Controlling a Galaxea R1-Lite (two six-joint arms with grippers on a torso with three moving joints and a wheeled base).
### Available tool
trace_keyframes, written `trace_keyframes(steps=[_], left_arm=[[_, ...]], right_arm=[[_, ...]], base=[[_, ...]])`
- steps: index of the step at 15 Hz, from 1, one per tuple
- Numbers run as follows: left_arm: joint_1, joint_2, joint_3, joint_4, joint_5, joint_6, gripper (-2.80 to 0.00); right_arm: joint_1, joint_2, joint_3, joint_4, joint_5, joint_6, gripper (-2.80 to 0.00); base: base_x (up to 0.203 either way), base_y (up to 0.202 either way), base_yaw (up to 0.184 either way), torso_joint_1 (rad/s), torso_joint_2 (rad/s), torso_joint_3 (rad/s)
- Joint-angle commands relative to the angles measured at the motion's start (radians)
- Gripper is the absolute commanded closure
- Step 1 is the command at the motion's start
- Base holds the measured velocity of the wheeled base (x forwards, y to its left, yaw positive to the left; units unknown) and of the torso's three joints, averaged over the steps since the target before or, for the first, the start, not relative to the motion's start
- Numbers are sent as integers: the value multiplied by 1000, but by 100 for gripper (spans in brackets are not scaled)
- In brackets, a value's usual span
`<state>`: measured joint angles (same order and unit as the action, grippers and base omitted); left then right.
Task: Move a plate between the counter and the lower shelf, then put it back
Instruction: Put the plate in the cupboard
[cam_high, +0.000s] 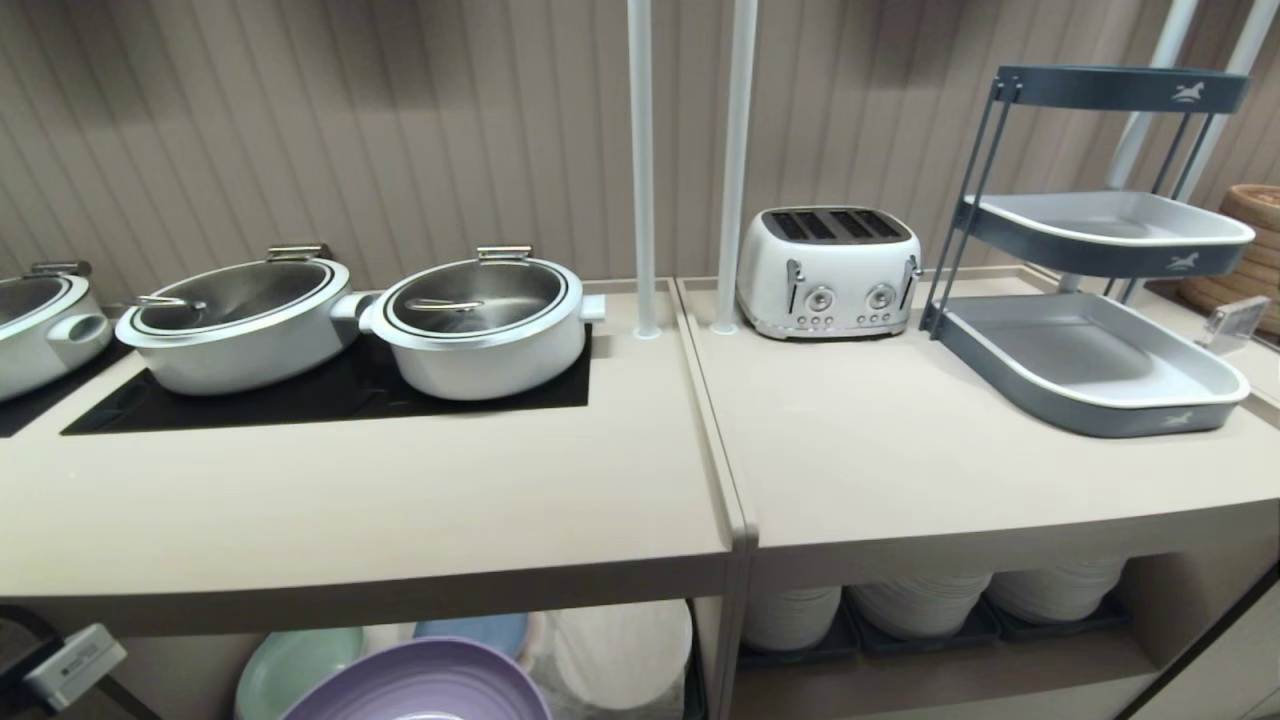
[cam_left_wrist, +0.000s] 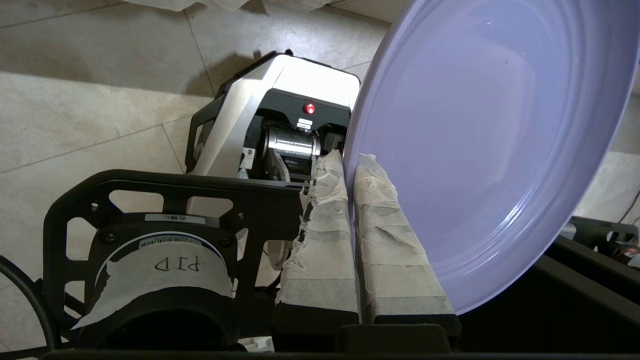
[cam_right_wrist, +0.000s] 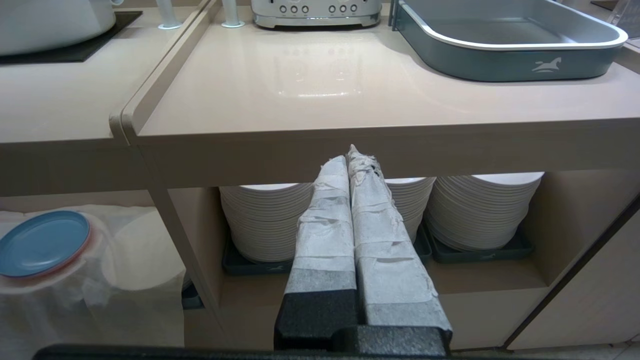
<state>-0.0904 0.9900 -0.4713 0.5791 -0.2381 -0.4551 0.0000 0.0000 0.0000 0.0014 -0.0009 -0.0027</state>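
Observation:
The lavender plate (cam_high: 420, 685) shows at the bottom of the head view, below the counter (cam_high: 350, 520) front edge and in front of the lower shelf (cam_high: 170, 670). In the left wrist view my left gripper (cam_left_wrist: 350, 160) is shut on the rim of the plate (cam_left_wrist: 490, 140), one taped finger on each face, with the floor and my base beneath. A white cloth (cam_high: 620, 650) drapes round stacks in the shelf. My right gripper (cam_right_wrist: 350, 155) is shut on nothing, parked in front of the adjoining worktop's edge.
A mint green plate (cam_high: 290, 665) and a light blue plate (cam_high: 480, 630) lie on the cloth. White pots (cam_high: 480, 320) sit on the cooktop. The toaster (cam_high: 828, 270), a tiered tray stand (cam_high: 1090, 360) and white plate stacks (cam_high: 920, 600) are to the right.

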Motion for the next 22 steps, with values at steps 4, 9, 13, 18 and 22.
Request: trace_keyframes(steps=[4,9,13,18,22], left_arm=[[-6,6,-3,1,-1,-5,0],[-3,1,3,3,-3,-6,0],[-5,-2,3,5,-3,-8,0],[-4,-2,5,4,-3,-8,0],[-3,-1,3,4,-3,-8,0]], right_arm=[[0,0,0,0,-1,0,0],[-1,0,0,0,-1,0,0],[-1,0,0,0,-1,1,0],[0,0,0,0,1,1,0],[0,0,0,0,-1,1,0]], base=[[0,0,0,0,0,0],[0,0,0,0,0,0],[0,0,0,0,0,0],[0,0,0,-104,230,123],[0,0,0,-135,301,154]])
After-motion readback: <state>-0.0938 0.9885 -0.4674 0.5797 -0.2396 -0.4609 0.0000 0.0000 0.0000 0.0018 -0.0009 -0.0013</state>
